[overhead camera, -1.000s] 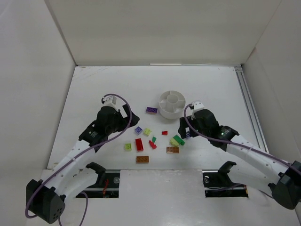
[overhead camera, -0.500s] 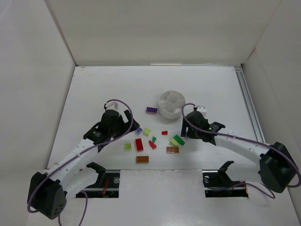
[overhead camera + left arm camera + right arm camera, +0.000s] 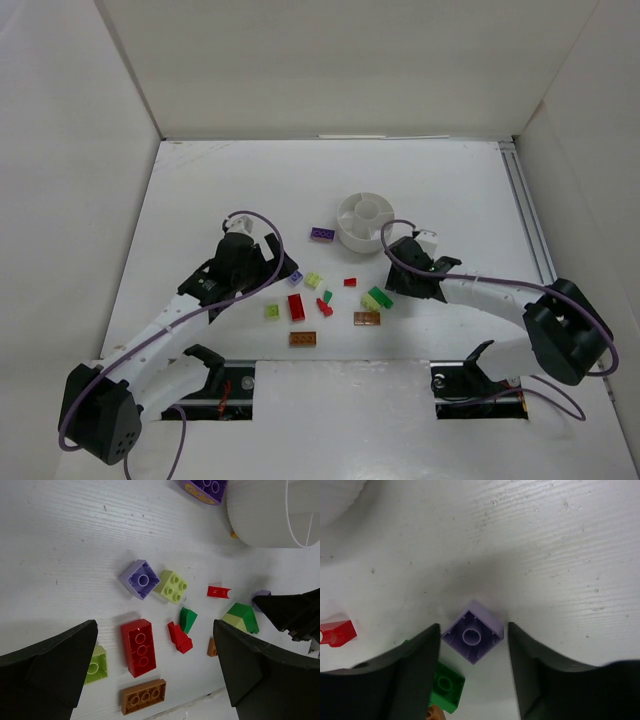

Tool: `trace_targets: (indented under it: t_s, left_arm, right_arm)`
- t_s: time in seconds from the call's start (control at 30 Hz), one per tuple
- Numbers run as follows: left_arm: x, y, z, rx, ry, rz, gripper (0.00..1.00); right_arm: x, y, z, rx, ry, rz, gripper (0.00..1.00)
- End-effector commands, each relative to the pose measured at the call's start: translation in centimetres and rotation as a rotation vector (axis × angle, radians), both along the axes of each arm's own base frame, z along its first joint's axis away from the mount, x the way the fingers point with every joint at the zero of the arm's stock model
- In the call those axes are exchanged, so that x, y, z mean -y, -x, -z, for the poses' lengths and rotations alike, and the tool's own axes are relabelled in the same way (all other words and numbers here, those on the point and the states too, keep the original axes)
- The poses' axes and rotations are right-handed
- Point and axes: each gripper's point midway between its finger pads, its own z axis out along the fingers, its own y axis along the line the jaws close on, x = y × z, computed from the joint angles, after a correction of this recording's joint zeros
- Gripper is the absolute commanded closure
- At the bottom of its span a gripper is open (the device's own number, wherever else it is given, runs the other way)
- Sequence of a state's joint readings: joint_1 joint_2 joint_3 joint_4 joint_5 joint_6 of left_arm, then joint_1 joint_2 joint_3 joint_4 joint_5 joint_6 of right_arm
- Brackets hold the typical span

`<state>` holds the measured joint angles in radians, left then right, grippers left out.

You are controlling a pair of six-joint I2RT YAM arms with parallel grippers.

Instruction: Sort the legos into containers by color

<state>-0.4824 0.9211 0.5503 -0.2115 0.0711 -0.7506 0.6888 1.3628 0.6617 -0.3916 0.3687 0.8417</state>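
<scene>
A lavender brick (image 3: 472, 640) lies underside-up on the white table (image 3: 545, 540), between the spread fingers of the right gripper (image 3: 473, 630), which flank it closely without clamping. A green brick (image 3: 445, 685) sits just beside it. The divided white dish (image 3: 364, 221) stands near. The left gripper (image 3: 154, 627) hangs wide open above a red brick (image 3: 138, 646).

The top external camera looks down from above and behind the arm bases, far enough back to hold the whole white table (image 3: 200, 200), both arms and the round white dish (image 3: 365, 220). The left wrist camera looks obliquely down between the left gripper's fingers (image 3: 50, 665) from moderate height, sharing the scattered bricks (image 3: 138, 647) and the dish's rim with the overhead view. The right wrist camera faces almost straight down, very near the tabletop, between the right gripper's fingers (image 3: 415, 675). With the left wrist view it shares a light purple brick (image 3: 472, 637), a green brick (image 3: 445, 685) and a small red piece (image 3: 337, 632).
</scene>
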Motion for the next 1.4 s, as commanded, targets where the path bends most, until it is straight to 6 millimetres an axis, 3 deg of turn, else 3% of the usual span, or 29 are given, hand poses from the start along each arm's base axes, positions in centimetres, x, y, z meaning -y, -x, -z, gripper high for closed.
trace_targets:
  t_s: [0.0,0.1,0.2,0.23,0.4,0.53,0.63,0.67,0.83,1.0,1.03,1.27,1.37]
  left_arm:
    - [0.5,-0.3,-0.4,0.018,0.021,0.005,0.00]
    - [0.5,-0.3,-0.2,0.010,0.016,0.005,0.00]
    - [0.7,-0.4,-0.4,0.014,0.027,0.013,0.00]
    - [0.8,-0.3,-0.4,0.015,0.026,0.026,0.00]
    - [0.9,-0.6,0.3,-0.004,0.008,0.032,0.00]
    - [1.0,-1.1,1.0,-0.026,-0.030,0.041,0.00]
    - [1.2,-1.7,1.5,-0.045,-0.057,0.056,0.00]
    - [1.3,-1.9,1.3,-0.040,-0.062,0.062,0.00]
    - [1.6,-2.2,2.3,-0.065,-0.075,0.080,0.00]
    - [1.8,-2.2,3.1,-0.090,-0.078,0.088,0.02]
    - [1.8,-2.2,3.4,-0.100,-0.083,0.088,0.04]
    - [1.9,-2.3,3.6,-0.100,-0.083,0.088,0.05]
    - [2.0,-2.5,3.5,-0.100,-0.083,0.088,0.06]
  right_arm:
    - [-0.8,-1.9,-1.6,0.087,-0.033,0.042,0.45]
    - [-0.5,-2.0,-2.0,0.095,-0.013,0.031,0.63]
    - [-1.1,-2.6,-3.8,0.135,-0.027,-0.019,0.68]
    - [-1.3,-3.0,-5.3,0.174,-0.028,-0.055,0.73]
    - [-2.8,-4.7,-12.3,0.351,-0.052,-0.212,0.76]
    - [-4.6,-6.7,-19.2,0.531,-0.081,-0.317,0.76]
    - [-5.8,-8.3,-20.2,0.554,-0.044,-0.366,0.76]
    - [-6.4,-9.0,-21.6,0.579,-0.046,-0.371,0.76]
    - [-10.1,-10.4,-20.3,0.540,-0.061,-0.495,0.79]
    - [-12.2,-11.5,-19.7,0.518,-0.089,-0.536,0.79]
    - [-12.4,-11.7,-18.7,0.496,-0.079,-0.539,0.79]
    - [-12.0,-13.1,-16.2,0.432,-0.073,-0.398,0.75]
    - [-11.5,-13.3,-16.1,0.419,-0.049,-0.334,0.73]
